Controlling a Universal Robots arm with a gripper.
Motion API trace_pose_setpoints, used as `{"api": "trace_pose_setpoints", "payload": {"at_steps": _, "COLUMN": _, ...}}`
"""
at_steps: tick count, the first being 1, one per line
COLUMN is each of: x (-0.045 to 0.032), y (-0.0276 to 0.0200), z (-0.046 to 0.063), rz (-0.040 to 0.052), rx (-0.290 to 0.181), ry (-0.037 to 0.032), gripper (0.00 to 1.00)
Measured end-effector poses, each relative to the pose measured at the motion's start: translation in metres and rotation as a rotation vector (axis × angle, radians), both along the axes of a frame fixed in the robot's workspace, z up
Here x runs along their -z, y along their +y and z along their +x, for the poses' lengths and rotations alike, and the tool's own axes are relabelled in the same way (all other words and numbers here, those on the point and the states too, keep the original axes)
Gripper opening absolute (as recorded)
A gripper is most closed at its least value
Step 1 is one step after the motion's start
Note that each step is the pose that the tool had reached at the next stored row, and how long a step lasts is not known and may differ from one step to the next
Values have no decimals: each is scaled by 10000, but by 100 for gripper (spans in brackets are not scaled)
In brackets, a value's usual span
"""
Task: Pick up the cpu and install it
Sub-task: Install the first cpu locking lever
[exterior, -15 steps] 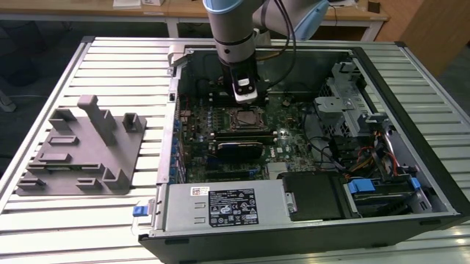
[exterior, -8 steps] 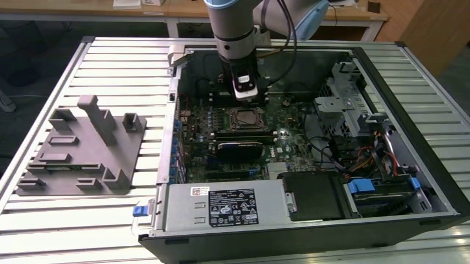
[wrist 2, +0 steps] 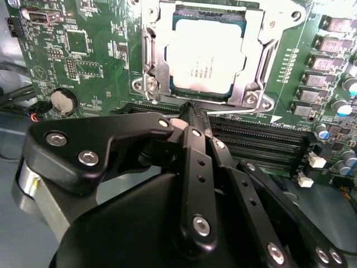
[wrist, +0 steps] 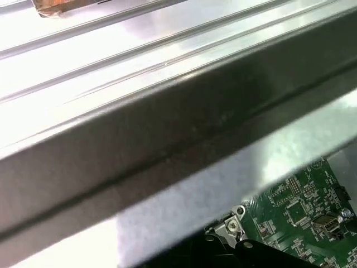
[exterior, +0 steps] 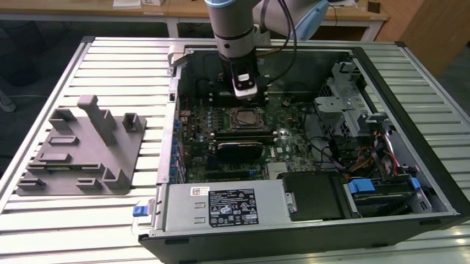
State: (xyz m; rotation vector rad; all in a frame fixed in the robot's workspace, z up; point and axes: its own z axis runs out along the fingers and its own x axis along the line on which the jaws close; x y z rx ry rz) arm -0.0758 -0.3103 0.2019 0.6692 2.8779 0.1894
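The small flat square cpu with silver-grey metal top lay seated in the motherboard's metal socket frame, inside the open black computer case. The black gripper hung just beside it, fingers pressed together, holding nothing. Risk judged: any skewed seating could bend socket contacts.

One cpu seated in one socket just ahead of the one gripper, one coin cell beside it, one grey tray well apart, one computer case
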Motion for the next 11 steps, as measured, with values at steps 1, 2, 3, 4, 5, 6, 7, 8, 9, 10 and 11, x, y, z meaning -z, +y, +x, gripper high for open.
{"api": "trace_pose_setpoints", "payload": {"at_steps": 1, "x": 0, "y": 6, "z": 0, "rz": 1, "rx": 6, "ry": 0, "gripper": 11}}
{"api": "trace_pose_setpoints", "payload": {"at_steps": 2, "x": 0, "y": 12, "z": 0, "rz": 0, "rx": 11, "ry": 1, "gripper": 11}}
{"api": "trace_pose_setpoints", "payload": {"at_steps": 3, "x": 0, "y": 18, "z": 0, "rz": 0, "rx": 17, "ry": 1, "gripper": 11}}
{"api": "trace_pose_setpoints", "payload": {"at_steps": 4, "x": 0, "y": 24, "z": 0, "rz": -1, "rx": 23, "ry": 1, "gripper": 11}}
{"api": "trace_pose_setpoints", "payload": {"at_steps": 5, "x": 0, "y": 28, "z": 0, "rz": -2, "rx": 26, "ry": 1, "gripper": 11}}
{"api": "trace_pose_setpoints", "payload": {"at_steps": 6, "x": 0, "y": 30, "z": 0, "rz": -2, "rx": 28, "ry": 0, "gripper": 11}}
{"api": "trace_pose_setpoints", "payload": {"at_steps": 7, "x": 1, "y": 31, "z": 0, "rz": -3, "rx": 27, "ry": -6, "gripper": 11}}
{"api": "trace_pose_setpoints", "payload": {"at_steps": 8, "x": 3, "y": 32, "z": 0, "rz": -13, "rx": 28, "ry": -21, "gripper": 11}}
{"api": "trace_pose_setpoints", "payload": {"at_steps": 9, "x": 5, "y": 33, "z": 0, "rz": -33, "rx": 28, "ry": -42, "gripper": 11}}
{"api": "trace_pose_setpoints", "payload": {"at_steps": 10, "x": 7, "y": 33, "z": 0, "rz": -58, "rx": 28, "ry": -65, "gripper": 11}}
{"api": "trace_pose_setpoints", "payload": {"at_steps": 11, "x": 9, "y": 33, "z": 0, "rz": -92, "rx": 28, "ry": -93, "gripper": 11}}
